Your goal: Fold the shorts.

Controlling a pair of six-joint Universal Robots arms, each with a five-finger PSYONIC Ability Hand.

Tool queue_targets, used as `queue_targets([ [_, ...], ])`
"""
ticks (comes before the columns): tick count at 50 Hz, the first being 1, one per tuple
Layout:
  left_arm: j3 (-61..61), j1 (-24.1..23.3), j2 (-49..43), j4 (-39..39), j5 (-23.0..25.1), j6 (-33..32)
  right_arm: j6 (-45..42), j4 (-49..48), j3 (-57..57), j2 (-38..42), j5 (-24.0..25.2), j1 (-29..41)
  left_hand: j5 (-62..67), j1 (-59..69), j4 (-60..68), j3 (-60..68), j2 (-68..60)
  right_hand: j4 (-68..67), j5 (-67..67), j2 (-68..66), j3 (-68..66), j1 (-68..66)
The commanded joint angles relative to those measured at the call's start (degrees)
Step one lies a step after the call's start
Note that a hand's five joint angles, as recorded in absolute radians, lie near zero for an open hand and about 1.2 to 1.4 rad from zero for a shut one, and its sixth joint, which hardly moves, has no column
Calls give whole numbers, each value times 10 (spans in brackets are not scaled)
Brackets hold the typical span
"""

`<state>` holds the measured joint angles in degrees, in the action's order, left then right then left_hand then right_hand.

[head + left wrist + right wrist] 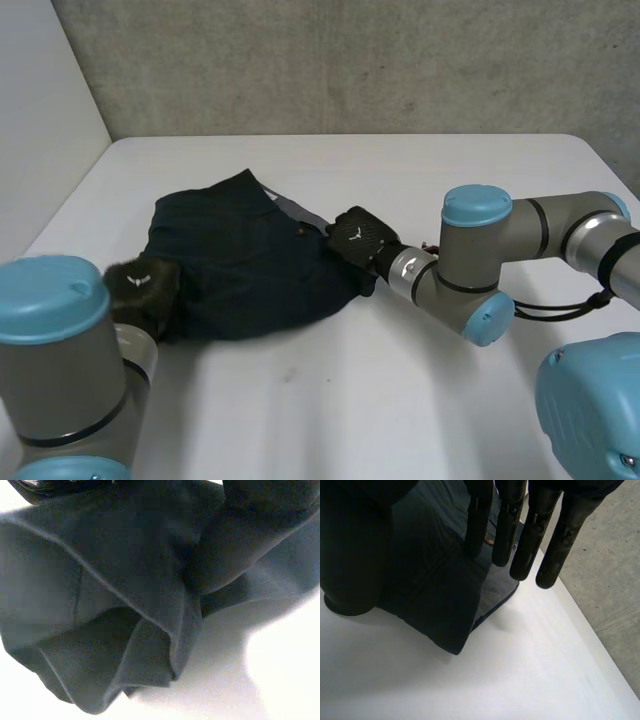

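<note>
Head view: the big white table (pixel 420 380) has dark blue shorts (pixel 250 260) lying bunched up on the left arm's side. The left hand (pixel 140 285) sits at the shorts' near left edge, deep in the cloth, and holds some of it. The right hand (pixel 362 238) is at the right edge. Its fingers (pixel 520 540) are straight and apart over a corner, not closed on it. To fold well, I think both hands should grab firmly, lift together, and lay one half flat on the other.

Reaching inward with left hand (pixel 140 286) raised, right hand (pixel 360 238) outstretched from a bent arm (pixel 478 262) (fingers (pixel 529 535) straight, thumb (pixel 350 555) apart).
</note>
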<state>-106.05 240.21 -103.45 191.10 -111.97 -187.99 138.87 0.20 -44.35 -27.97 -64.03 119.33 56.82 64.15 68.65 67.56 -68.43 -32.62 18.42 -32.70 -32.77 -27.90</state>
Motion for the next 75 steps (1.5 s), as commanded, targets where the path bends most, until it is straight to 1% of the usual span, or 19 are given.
queue_targets([
  [1,3,-3,90,0,2,-34,11,0,3,-11,0,7,132,159,114,124,-116,-108,150,-107,-106,-155],
  [8,16,-4,125,3,3,-70,74,0,3,-27,1,13,132,159,114,124,-116,-84,126,-83,-83,-131],
  [17,37,-4,138,2,4,-73,158,1,3,-28,0,22,132,159,114,124,-116,-86,128,-85,-84,-133],
  [19,40,-4,141,2,4,-73,179,1,3,-26,0,23,132,159,114,124,-116,-159,201,-159,-158,-207],
  [21,44,-4,144,2,4,-73,194,1,3,-24,4,23,132,159,114,124,-116,-339,381,-338,-337,-386],
  [22,45,-4,146,2,4,-73,206,2,4,-24,8,22,132,159,114,124,-116,-472,514,-472,-471,-520],
  [28,51,-4,159,0,5,-74,265,6,5,-47,26,18,132,159,114,124,-116,-474,516,-473,-472,-521],
  [32,54,-4,165,-2,8,-75,294,9,-9,-115,23,9,132,159,114,124,-116,-474,516,-473,-472,-521],
  [36,60,-4,172,-9,11,-76,274,37,-35,-205,0,-7,132,159,114,124,-116,-474,516,-473,-472,-521],
  [40,64,-3,189,-21,26,-89,178,88,-65,-292,-48,-39,132,159,114,124,-116,-474,516,-473,-472,-521],
  [41,65,-3,193,-23,32,-95,124,115,-86,-327,-65,-45,132,159,114,124,-116,-474,516,-473,-472,-521],
  [44,66,-4,206,-27,54,-111,47,155,-121,-377,-90,-53,132,159,114,124,-116,-474,516,-473,-472,-521],
  [45,66,-4,210,-27,60,-112,7,174,-144,-413,-103,-49,132,159,114,124,-116,-474,516,-473,-472,-521],
  [49,66,-5,243,-22,91,-112,-21,194,-186,-518,-148,-47,132,159,114,124,-116,-474,516,-473,-472,-521],
  [53,74,2,266,-22,116,-110,-20,197,-218,-587,-161,-51,132,159,114,124,-116,-474,516,-473,-472,-521],
  [55,74,3,267,-22,123,-109,-20,197,-230,-598,-162,-52,132,159,114,124,-116,-474,516,-473,-472,-521],
  [61,64,-4,241,-22,132,-112,-24,199,-275,-591,-166,-47,132,159,114,124,-116,-474,516,-473,-472,-521],
  [69,95,-2,60,-20,137,-117,-18,198,-292,-469,-165,-53,132,159,114,124,-116,-474,516,-473,-472,-521],
  [75,220,4,-91,-19,136,-136,-4,161,-242,-367,-167,-52,132,159,114,124,-116,-474,516,-473,-472,-521],
])
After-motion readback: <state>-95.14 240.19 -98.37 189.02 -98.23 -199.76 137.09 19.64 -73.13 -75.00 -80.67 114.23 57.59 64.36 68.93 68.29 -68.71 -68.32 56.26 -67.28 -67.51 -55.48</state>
